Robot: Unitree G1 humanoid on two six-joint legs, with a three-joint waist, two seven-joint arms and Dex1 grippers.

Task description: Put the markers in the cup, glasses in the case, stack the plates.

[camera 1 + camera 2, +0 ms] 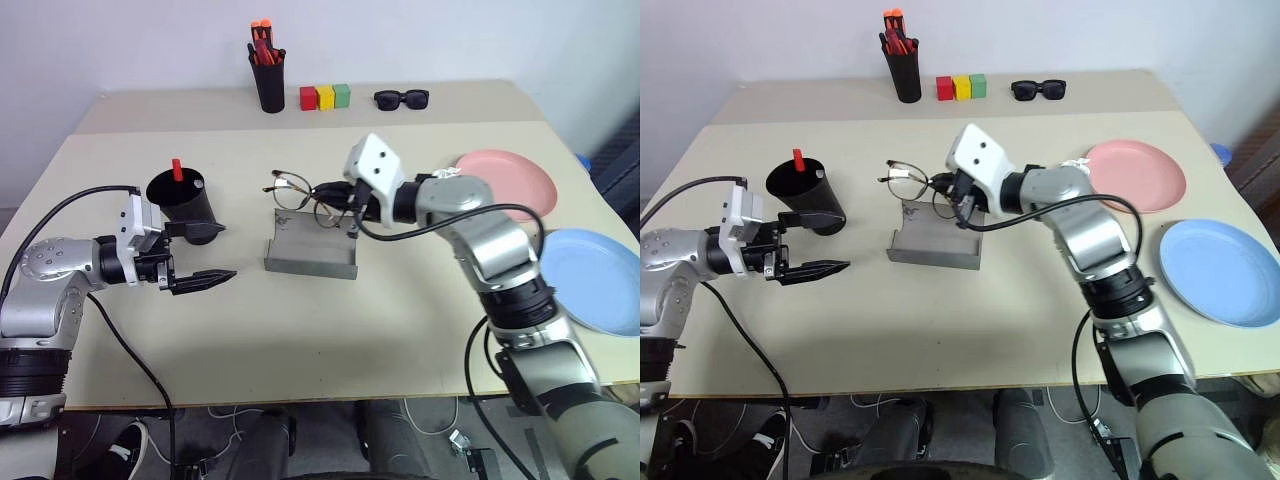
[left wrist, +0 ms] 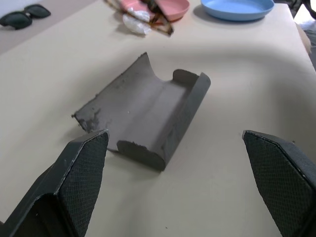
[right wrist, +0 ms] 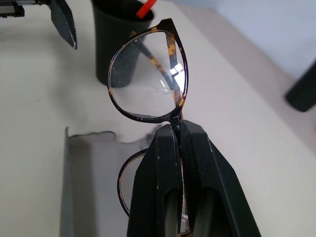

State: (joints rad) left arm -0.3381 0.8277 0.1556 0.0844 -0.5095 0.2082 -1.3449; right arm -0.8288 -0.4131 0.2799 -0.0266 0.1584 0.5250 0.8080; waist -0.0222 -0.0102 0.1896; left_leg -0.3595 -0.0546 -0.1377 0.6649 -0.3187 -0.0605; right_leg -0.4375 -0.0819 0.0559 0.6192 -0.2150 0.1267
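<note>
Right hand (image 3: 178, 148): closed tight on the glasses (image 1: 908, 180), pinching the frame at the bridge between the two lenses; it held them off the tabletop (image 1: 300, 330), above the far edge of the case.
Left hand (image 1: 205, 255): wide open, holding nothing; it hung over the tabletop just in front of the cup, its fingers (image 2: 79, 168) pointing across toward the case.
Glasses: thin dark frame, round clear lenses, one lens reaching out toward the cup side, the other partly hidden behind the right hand.
Case (image 1: 312, 245): grey, lying open on the middle of the tabletop, inside facing up, nothing in it.
Cup (image 1: 183, 200): black, standing to the left of the case, with a red marker (image 1: 176, 169) sticking up out of it. Whether the black marker was in there too I could not tell.
Plates: pink plate (image 1: 510, 180) and blue plate (image 1: 595, 280) lay apart at the right side of the tabletop, pink farther back, blue nearer the front edge; not stacked.
Back of tabletop: black pen holder (image 1: 268, 80) with orange-red pens, three coloured blocks (image 1: 325, 97) in a row, black sunglasses (image 1: 401, 98).
</note>
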